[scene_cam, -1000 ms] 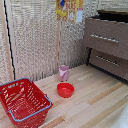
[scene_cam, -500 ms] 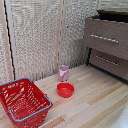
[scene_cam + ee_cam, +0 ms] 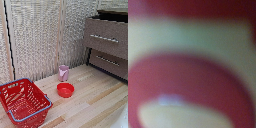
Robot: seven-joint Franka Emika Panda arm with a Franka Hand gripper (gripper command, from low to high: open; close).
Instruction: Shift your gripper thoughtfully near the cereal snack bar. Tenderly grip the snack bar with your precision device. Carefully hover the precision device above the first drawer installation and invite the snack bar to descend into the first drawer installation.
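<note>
Pale wooden boards make the table, and behind it stands a wall of light woven panels. On the exterior view's right is the first drawer installation, its grey-brown front pulled a little forward so a dark gap shows on top; a second drawer front sits below it. A pink cup, a red bowl and a red basket stand on the table. The cereal snack bar is not visible now, and neither is the gripper, so I cannot tell which way the bar lies from it, or its long axis; the jaws stand a little open, most likely held apart by something between them. The wrist view is only a blurred red curve on a pale ground, probably something very close.
</note>
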